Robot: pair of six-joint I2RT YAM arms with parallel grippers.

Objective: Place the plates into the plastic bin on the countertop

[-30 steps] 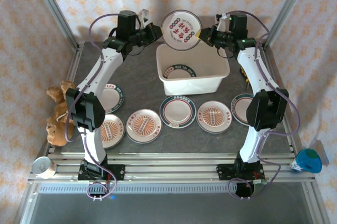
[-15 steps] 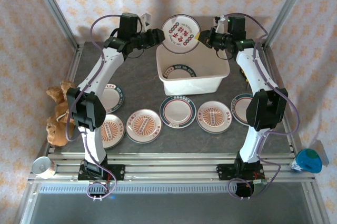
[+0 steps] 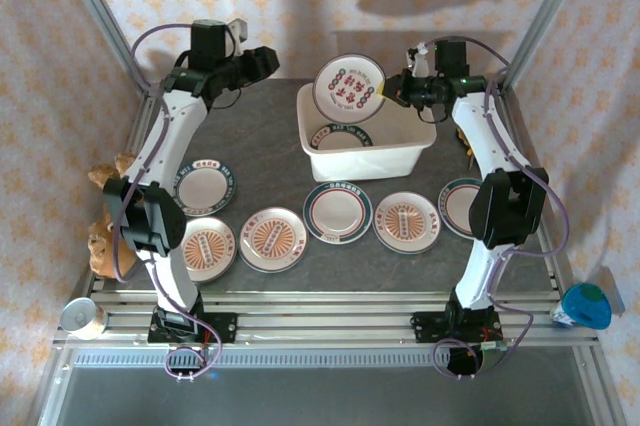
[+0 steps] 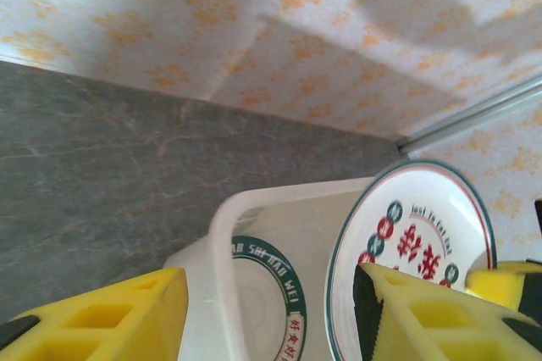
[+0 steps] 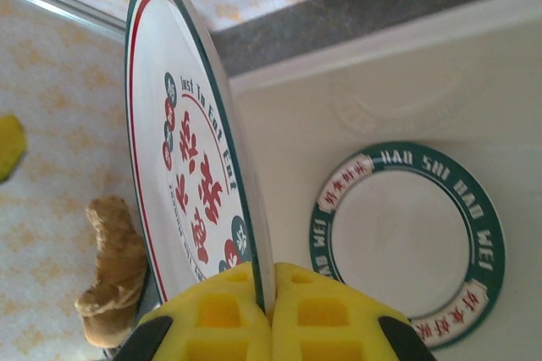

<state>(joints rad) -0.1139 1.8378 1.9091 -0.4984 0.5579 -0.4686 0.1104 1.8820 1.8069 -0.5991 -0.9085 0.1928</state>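
Top external view: what does the right gripper (image 3: 388, 89) have?

— Its yellow pads are pinched tight on the rim of a red-lettered plate (image 3: 348, 86). The plate is held on edge over the far side of the plastic bin (image 3: 365, 163), at 12 o'clock from the bin's middle. The right wrist view shows the pads (image 5: 220, 314) closed on that rim.

And the left gripper (image 3: 268, 58)?

— Spread wide with nothing in it, at 10 o'clock from the bin. The left wrist view shows its fingers (image 4: 93, 319) far apart.

What lies in the bin?

— One teal-rimmed plate (image 3: 340, 136), flat on the floor. Six more plates (image 3: 338, 210) lie on the countertop (image 3: 260, 136), spread from 8 to 4 o'clock of the bin.
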